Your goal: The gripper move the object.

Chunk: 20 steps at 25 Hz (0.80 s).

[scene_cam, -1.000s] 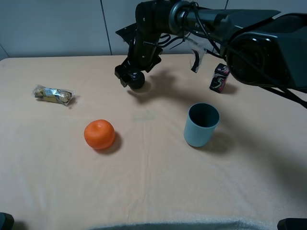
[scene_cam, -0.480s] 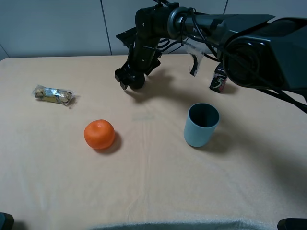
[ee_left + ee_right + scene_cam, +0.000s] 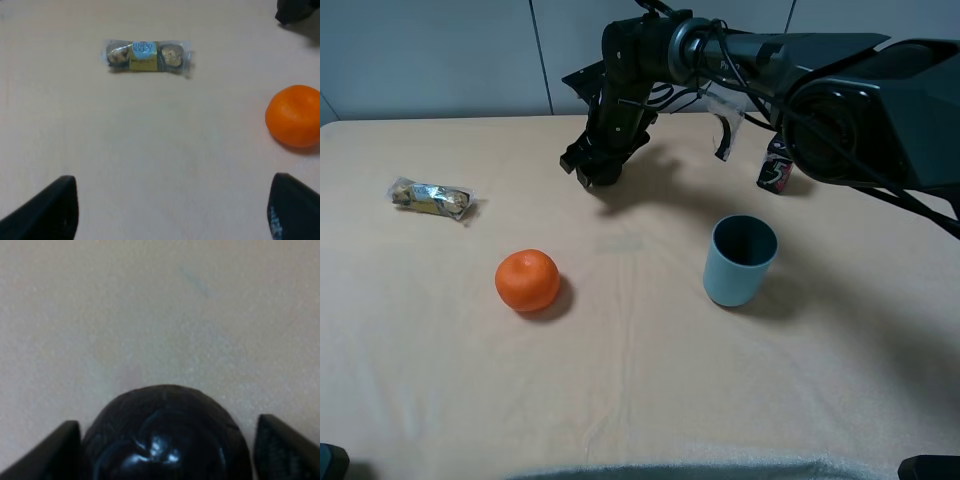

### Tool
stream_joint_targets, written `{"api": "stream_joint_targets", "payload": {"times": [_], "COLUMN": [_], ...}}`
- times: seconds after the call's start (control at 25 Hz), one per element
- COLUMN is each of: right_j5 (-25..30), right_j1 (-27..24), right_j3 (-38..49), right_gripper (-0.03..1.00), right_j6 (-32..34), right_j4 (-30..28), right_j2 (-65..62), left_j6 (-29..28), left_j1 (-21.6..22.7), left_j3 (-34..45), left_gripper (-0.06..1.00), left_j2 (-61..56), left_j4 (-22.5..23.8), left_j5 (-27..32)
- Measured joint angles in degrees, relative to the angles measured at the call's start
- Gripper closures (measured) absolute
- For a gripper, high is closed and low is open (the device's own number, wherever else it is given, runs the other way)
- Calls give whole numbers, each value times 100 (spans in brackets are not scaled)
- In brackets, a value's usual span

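Note:
My right gripper (image 3: 597,166) reaches across to the far middle of the table, fingers pointing down. It is shut on the small glossy black ball (image 3: 603,172), which sits at or just above the cloth. In the right wrist view the ball (image 3: 165,440) fills the space between the two black fingertips (image 3: 47,450), and the cloth lies close behind it. My left gripper (image 3: 170,210) is open and empty, well above the near left of the table. Its arm does not show in the exterior view.
An orange (image 3: 528,280) lies left of centre and also shows in the left wrist view (image 3: 294,116). A wrapped chocolate pack (image 3: 431,198) lies far left. A blue-grey cup (image 3: 740,260) stands right of centre. A black box with a pink-green pattern (image 3: 776,165) stands behind the cup.
My right gripper has come down and slightly back with the black ball in it, bringing the ball nearer the cloth. Nothing else has moved.

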Motion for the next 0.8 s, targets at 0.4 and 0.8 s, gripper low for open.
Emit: {"api": "stream_joint_targets", "payload": {"times": [0.4, 0.8], "right_j5": [22, 110], "right_j1": [0, 0], "right_j3": [0, 0], "right_gripper": [53, 53], "right_j6": [0, 0], "right_j4": [1, -5], "right_j2": [0, -20], "left_j6": [0, 0], "left_j1": [0, 0], "left_j3": [0, 0], "left_gripper": [17, 17], "left_j2": [0, 0], "left_j4": [0, 0], "left_j5": [0, 0]}}
